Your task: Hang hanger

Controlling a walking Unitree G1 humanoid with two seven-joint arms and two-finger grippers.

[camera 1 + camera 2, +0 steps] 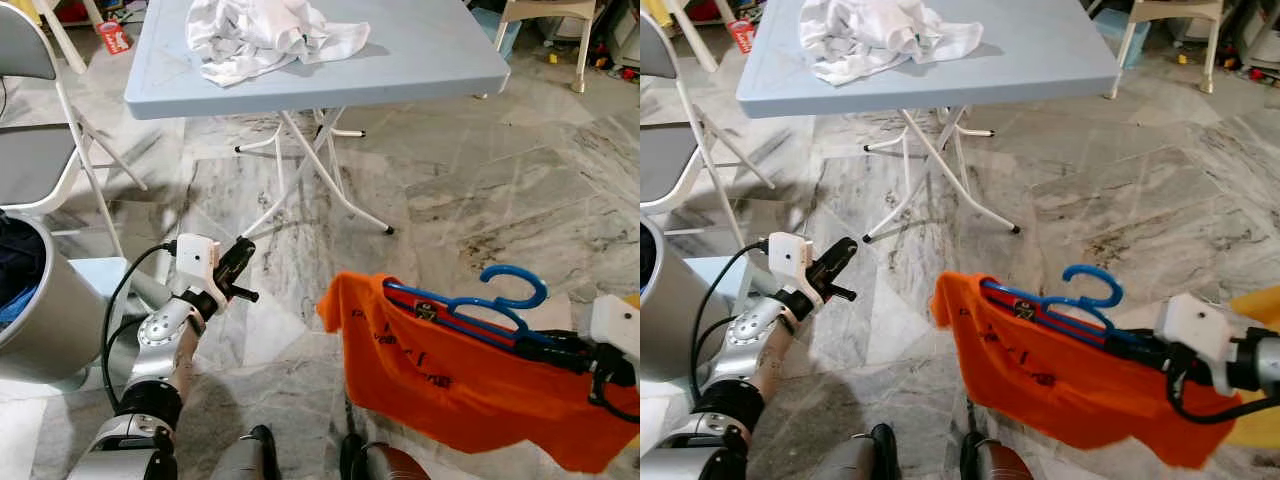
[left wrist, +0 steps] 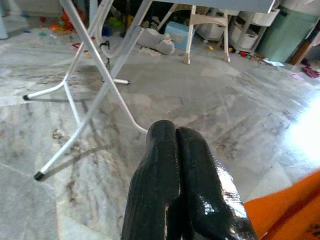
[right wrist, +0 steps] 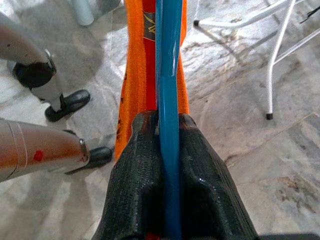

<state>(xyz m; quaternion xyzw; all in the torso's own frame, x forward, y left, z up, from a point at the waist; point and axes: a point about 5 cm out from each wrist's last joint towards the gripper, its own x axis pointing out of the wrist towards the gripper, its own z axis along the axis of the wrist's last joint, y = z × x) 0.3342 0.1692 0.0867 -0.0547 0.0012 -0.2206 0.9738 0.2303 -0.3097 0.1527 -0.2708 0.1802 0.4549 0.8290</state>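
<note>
A blue hanger (image 1: 500,300) carries an orange shirt (image 1: 450,385) that hangs in the air low over the marble floor, at the right. My right gripper (image 1: 545,348) is shut on the hanger's blue bar (image 3: 167,100), and the hook (image 1: 1092,285) curls upward. My left gripper (image 1: 238,258) is raised at the left, apart from the shirt, its two black fingers (image 2: 175,190) pressed together on nothing.
A light blue folding table (image 1: 430,60) with a crumpled white cloth (image 1: 260,35) stands ahead on white crossed legs (image 1: 310,170). A grey folding chair (image 1: 40,150) and a grey bin (image 1: 40,310) are at the left. My feet (image 1: 350,455) are below.
</note>
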